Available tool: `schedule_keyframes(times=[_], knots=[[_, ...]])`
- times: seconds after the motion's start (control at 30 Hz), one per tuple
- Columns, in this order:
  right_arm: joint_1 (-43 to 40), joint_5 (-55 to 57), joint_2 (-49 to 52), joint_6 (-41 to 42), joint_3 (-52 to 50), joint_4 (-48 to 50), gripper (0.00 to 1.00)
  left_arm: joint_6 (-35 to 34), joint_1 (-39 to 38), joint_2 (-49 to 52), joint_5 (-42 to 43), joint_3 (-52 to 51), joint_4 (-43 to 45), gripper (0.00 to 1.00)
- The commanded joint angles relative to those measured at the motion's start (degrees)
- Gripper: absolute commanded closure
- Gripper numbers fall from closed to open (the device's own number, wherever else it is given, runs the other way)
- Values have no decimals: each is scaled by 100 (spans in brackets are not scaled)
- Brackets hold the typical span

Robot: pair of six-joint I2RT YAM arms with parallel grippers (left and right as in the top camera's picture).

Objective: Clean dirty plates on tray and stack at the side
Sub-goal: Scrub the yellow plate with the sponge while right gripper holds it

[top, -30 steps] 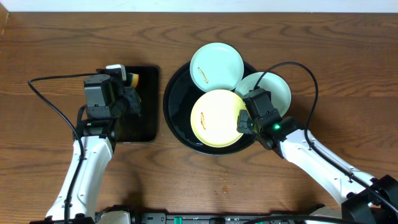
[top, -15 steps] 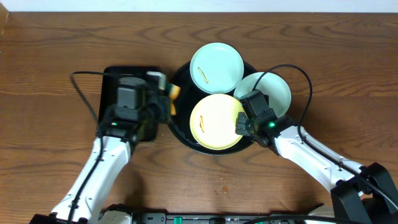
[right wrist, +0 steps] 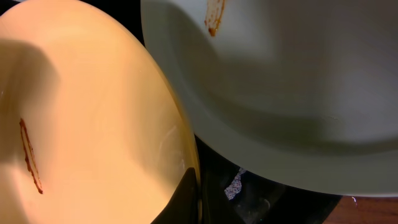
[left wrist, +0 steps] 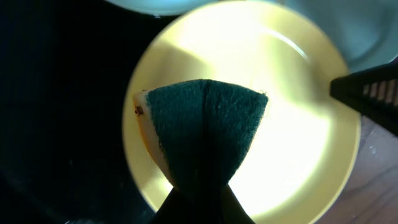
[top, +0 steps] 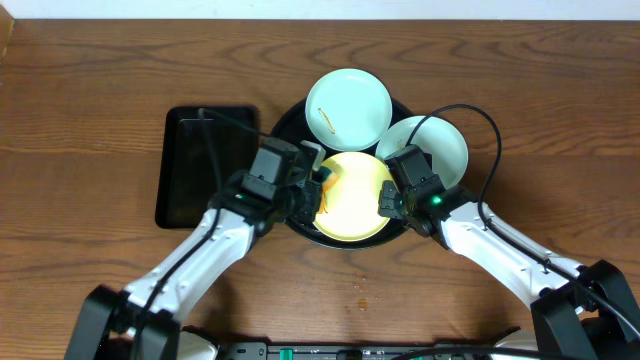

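The round black tray (top: 284,140) holds a pale yellow-green plate (top: 355,205) and two mint plates (top: 348,108) (top: 435,148); the right one overhangs the rim. My left gripper (top: 312,188) is shut on a green-and-yellow sponge (left wrist: 205,127), which sits over the left part of the yellow plate (left wrist: 292,124). My right gripper (top: 390,198) is shut on the yellow plate's right rim (right wrist: 186,155). The yellow plate (right wrist: 93,93) has a brown smear (right wrist: 30,155). The mint plate (right wrist: 280,93) beside it has one too.
A smaller rectangular black tray (top: 195,165) lies left of the round tray. The table (top: 80,100) is brown wood. The right arm's cable (top: 490,130) loops over the right mint plate. The far mint plate has a thin brown smear (top: 325,118).
My left arm has moved right from the rectangular tray with the sponge, and now sits over the yellow plate. The right gripper has stayed on the plate's rim.
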Motion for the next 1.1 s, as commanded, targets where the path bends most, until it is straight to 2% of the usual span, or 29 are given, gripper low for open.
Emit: schedule_keyframes(times=[0.0,0.27,0.47,0.63,0.87,1.07], knots=[[28,-26,39,79,-15,-9,99,68,-98,267,68,7,175,93],[28,-26,39,79,-15,-26,99,450,-151,848,66,7,590,92],[26,-26,39,76,-15,-26,99,472,-151,1040,17,-4,678,92],[26,-24,39,79,-15,-24,99,472,-149,1150,-612,-13,791,93],[26,-24,39,79,-15,-26,99,468,-151,1276,-614,-13,837,92],[26,-22,39,76,-15,-50,99,466,-151,1685,-223,-13,931,92]])
